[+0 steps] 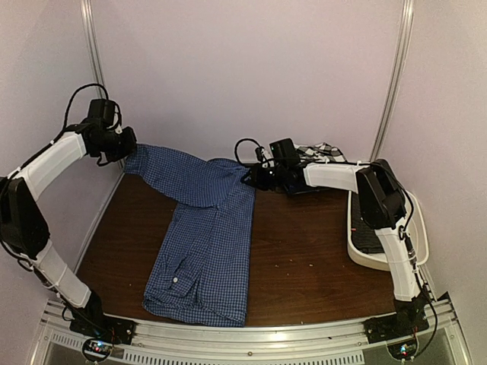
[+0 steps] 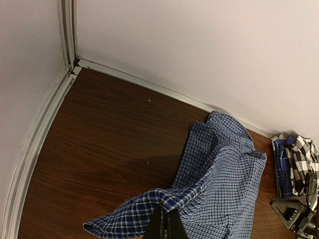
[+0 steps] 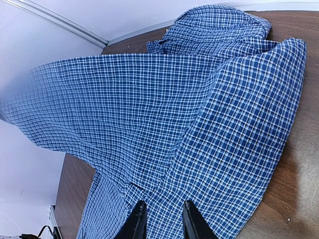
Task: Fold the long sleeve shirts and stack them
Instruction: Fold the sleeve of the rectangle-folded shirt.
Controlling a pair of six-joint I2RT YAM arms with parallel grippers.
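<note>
One white tub, contents unclear

Both arms raised and extended forward, each with jaws clamped

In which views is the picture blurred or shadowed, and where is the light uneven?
Top external view: dim and soft, corners dark, the blue-and-white check shirt fairly clear. Left wrist view: sharp, with a shadow on the table beside the shirt. Right wrist view: the cloth's left edge is blurred, the right part sharp.
</note>
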